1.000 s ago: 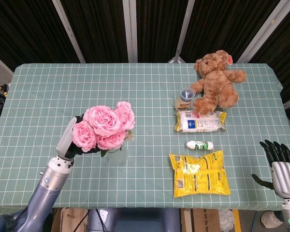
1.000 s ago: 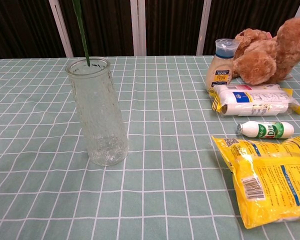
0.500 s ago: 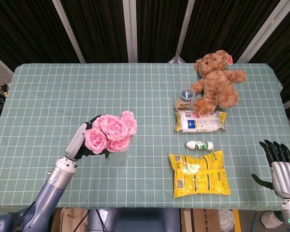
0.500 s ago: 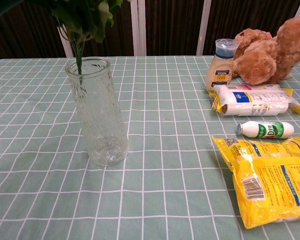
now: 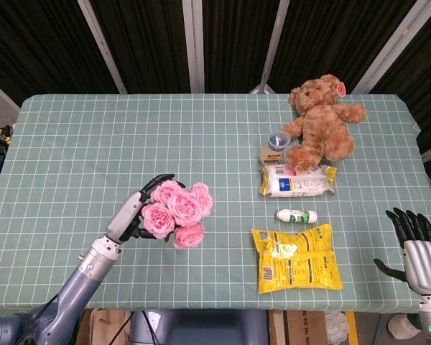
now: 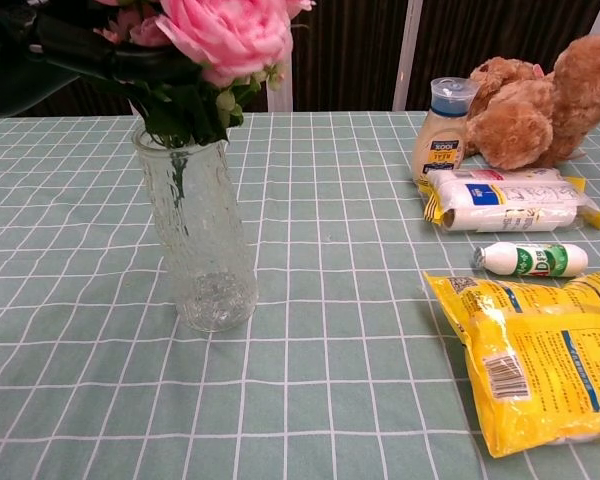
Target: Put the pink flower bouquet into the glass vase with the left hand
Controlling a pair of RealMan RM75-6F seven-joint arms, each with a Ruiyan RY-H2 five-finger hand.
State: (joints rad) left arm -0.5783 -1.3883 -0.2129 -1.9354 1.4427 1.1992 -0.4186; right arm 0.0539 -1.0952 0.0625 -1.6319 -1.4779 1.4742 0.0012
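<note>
My left hand grips the pink flower bouquet from its left side, black fingers curled around the blooms' base. In the chest view the pink flower bouquet sits low over the glass vase, its green leaves at the rim and its stem inside the glass. The left hand shows dark at the top left there. The head view hides the vase under the flowers. My right hand hangs off the table's right front corner, fingers apart, holding nothing.
A brown teddy bear lies at the back right, with a small sauce bottle, a white-and-yellow packet, a small white bottle and a yellow snack bag in front of it.
The left hand has lowered the bouquet steadily; its stem has slid down into the vase and the blooms have dropped to just above the rim. The right hand has stayed still.
</note>
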